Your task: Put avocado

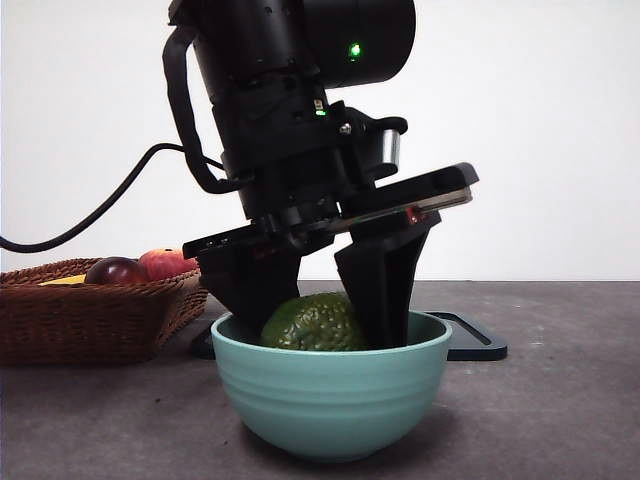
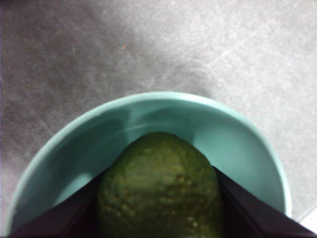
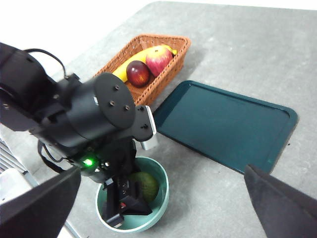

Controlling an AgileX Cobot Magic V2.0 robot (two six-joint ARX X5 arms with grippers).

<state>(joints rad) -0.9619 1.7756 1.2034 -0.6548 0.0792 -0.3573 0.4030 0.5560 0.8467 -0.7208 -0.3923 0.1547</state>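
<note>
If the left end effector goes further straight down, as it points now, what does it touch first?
Most likely the inside bottom of the teal bowl. The left end effector already reaches into it, jaws on either side of the avocado. The pictures hide whether the avocado already rests on the bottom.

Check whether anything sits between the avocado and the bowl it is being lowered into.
Nothing visible does. The avocado is already inside the teal bowl, with the left gripper shut on it, a jaw on each side. The bowl holds nothing else that shows.
</note>
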